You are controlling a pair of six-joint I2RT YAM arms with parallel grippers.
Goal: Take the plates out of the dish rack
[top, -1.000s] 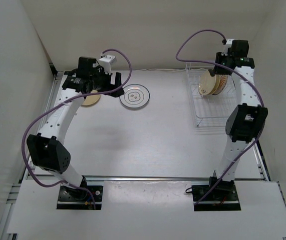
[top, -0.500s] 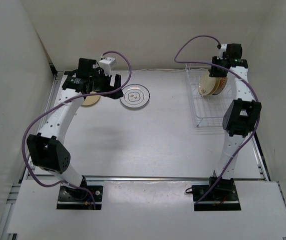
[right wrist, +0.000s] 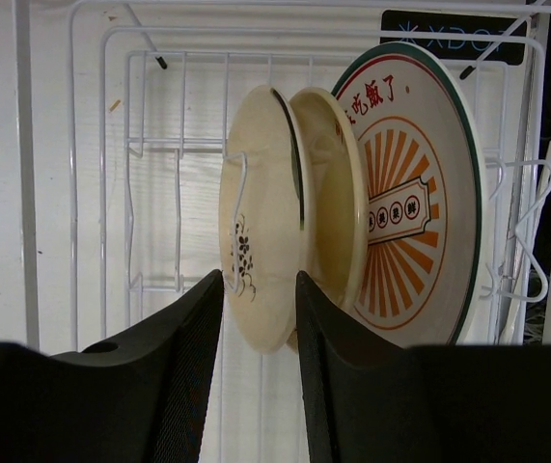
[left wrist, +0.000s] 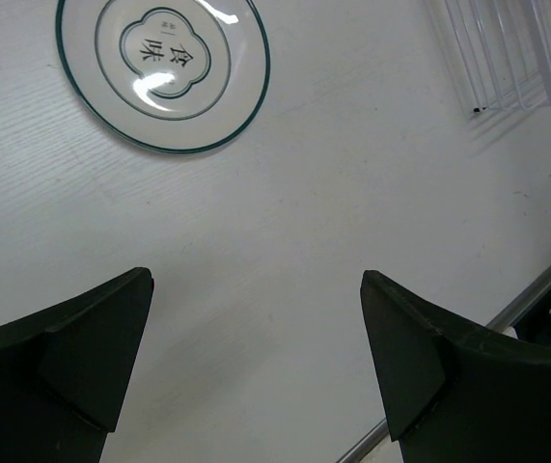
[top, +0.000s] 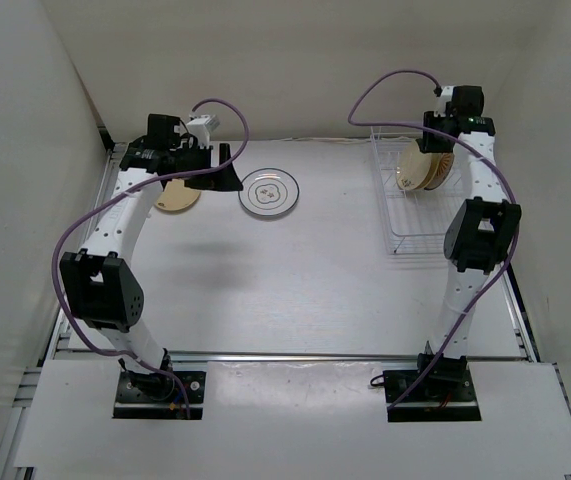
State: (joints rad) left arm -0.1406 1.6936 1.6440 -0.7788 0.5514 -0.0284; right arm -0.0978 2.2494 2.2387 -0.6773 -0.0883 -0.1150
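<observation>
Plates are split between two places: three stand on edge in the dish rack (top: 410,215) at the far right of the table (top: 295,280), and two lie flat at the far left, a white dark-rimmed plate (left wrist: 164,72) and a cream plate on the table (top: 178,199) partly under the left arm. In the right wrist view the racked ones stand side by side, a front cream plate (right wrist: 256,231) with a small flower motif, a second cream plate (right wrist: 338,193) just behind it, and the sunburst plate (right wrist: 420,222) at the back. The right gripper (right wrist: 259,289) hangs over the rack with its fingers a narrow gap apart and holding nothing. The front cream plate lies straight ahead of that gap, its rim running up and down in line with it, so the fingers look set to straddle that rim; whether either touches the plate I cannot tell. The left gripper (left wrist: 256,280) is spread wide and empty above bare table near the white plate, well apart from the rack, so the right arm is the nearer by far.
</observation>
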